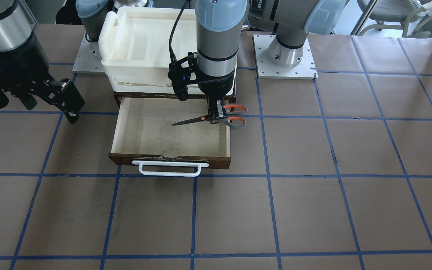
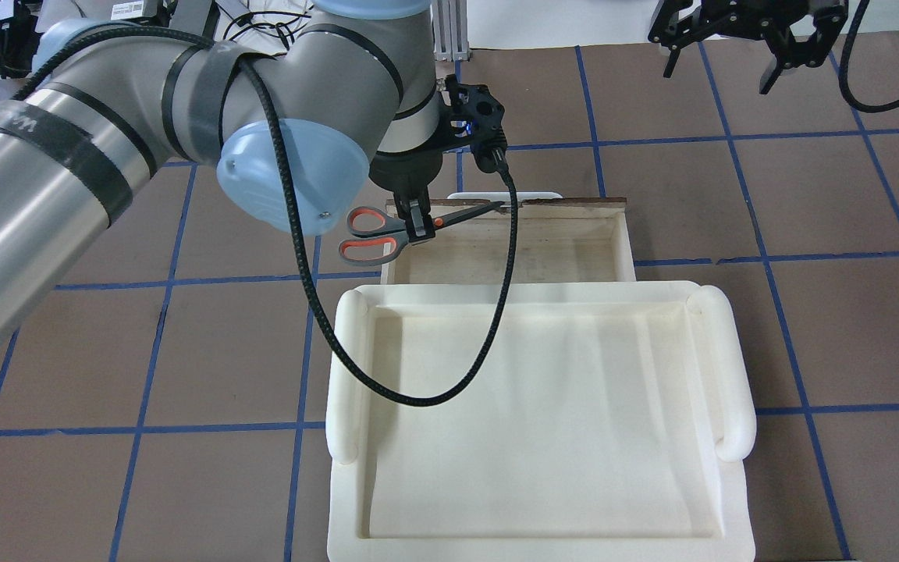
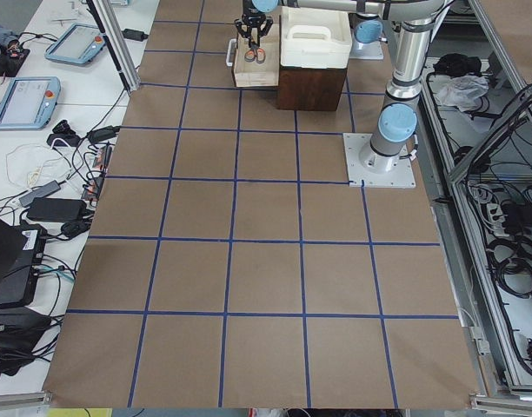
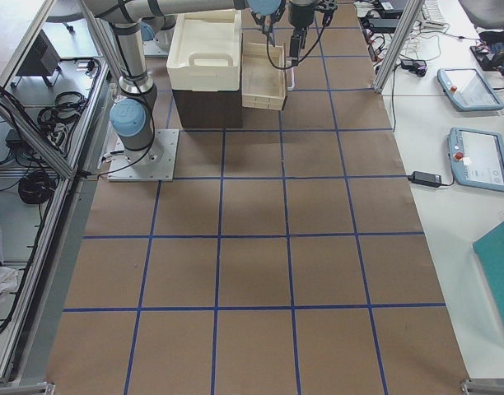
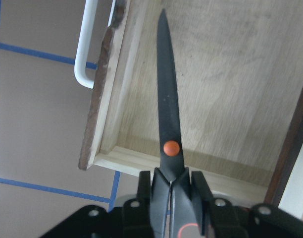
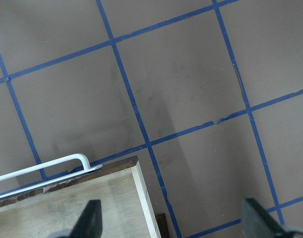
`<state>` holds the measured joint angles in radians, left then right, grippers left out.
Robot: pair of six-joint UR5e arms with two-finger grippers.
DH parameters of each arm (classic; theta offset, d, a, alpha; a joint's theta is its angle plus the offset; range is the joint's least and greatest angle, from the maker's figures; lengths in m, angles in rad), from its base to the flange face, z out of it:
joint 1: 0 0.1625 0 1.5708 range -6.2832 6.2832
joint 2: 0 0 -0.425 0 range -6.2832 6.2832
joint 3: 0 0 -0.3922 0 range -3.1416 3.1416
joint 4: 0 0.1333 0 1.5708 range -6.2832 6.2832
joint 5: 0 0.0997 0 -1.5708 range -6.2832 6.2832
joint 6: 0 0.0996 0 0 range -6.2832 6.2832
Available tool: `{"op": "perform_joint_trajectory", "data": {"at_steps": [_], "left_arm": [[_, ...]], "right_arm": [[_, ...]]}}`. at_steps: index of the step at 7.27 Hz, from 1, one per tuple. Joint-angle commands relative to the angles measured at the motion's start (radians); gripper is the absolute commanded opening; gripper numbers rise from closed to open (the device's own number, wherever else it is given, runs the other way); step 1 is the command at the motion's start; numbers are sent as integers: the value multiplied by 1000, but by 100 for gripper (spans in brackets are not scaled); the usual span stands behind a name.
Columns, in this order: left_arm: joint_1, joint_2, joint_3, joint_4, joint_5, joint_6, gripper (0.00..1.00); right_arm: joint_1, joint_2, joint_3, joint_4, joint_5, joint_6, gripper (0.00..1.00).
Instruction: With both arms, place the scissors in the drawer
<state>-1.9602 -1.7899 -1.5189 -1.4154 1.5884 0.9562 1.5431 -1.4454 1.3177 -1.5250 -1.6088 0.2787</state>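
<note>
At the centre of the front-facing view, you see the left gripper (image 1: pixel 216 116) pinching the scissors (image 1: pixel 200 119) near their pivot, blades level over the open drawer (image 1: pixel 171 160), handle loops out past its side wall. At that view's left edge, the right gripper (image 1: pixel 51 108) hangs above the table (image 1: pixel 313 187). Overhead, at upper right, its fingers are spread. Your left wrist view shows the blades pointing across the pale drawer floor.

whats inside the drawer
Only bare plywood floor shows in the drawer; the scissors hang over it in the left gripper. Its back is hidden under the white tray.
</note>
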Motion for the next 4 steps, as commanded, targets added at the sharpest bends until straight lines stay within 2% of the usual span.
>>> {"op": "perform_joint_trajectory", "data": {"at_steps": [1, 4], "left_arm": [[-42, -31, -9, 18, 1, -56, 21], [-77, -78, -14, 104, 1, -114, 22]], "right_arm": [[0, -39, 27, -7, 12, -155, 100], [3, -44, 31, -10, 15, -168, 100]]}}
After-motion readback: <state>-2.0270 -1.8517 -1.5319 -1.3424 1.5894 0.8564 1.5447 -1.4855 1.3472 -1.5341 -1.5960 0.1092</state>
